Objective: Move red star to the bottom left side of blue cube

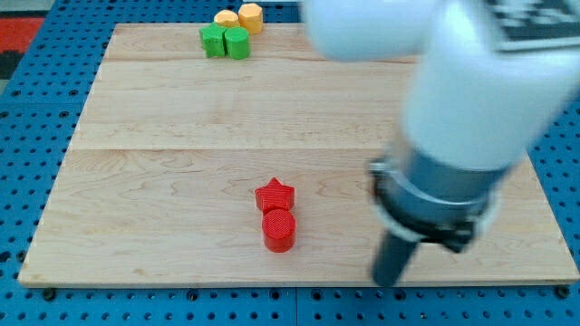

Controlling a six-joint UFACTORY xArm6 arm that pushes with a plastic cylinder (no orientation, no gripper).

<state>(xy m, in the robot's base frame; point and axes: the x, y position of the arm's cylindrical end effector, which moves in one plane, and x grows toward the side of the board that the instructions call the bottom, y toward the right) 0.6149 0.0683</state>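
So the red star (275,194) sits in the lower middle of the board, well off to the view's left of our tip (388,279) and a bit higher up. Right under it, touching, there's a red cylinder (279,230), also left of our tip. We can't spot a blue cube anywhere, maybe it's behind the arm, can't tell.

Our tip is just a plain dark rod, nothing on it to open or close, and it's down near the board's bottom edge, not touching any block.

No writing or labels we can read; there's a dark patterned patch on the arm (471,91) at the view's top right, but it's too blurry.

Count: two red, two green, two yellow-orange. The green blocks (225,42) and yellow blocks (239,18) cluster way up at the view's top, far up-left from our tip.

Surface is a light wooden board (181,163), lying on a blue perforated base (36,109).
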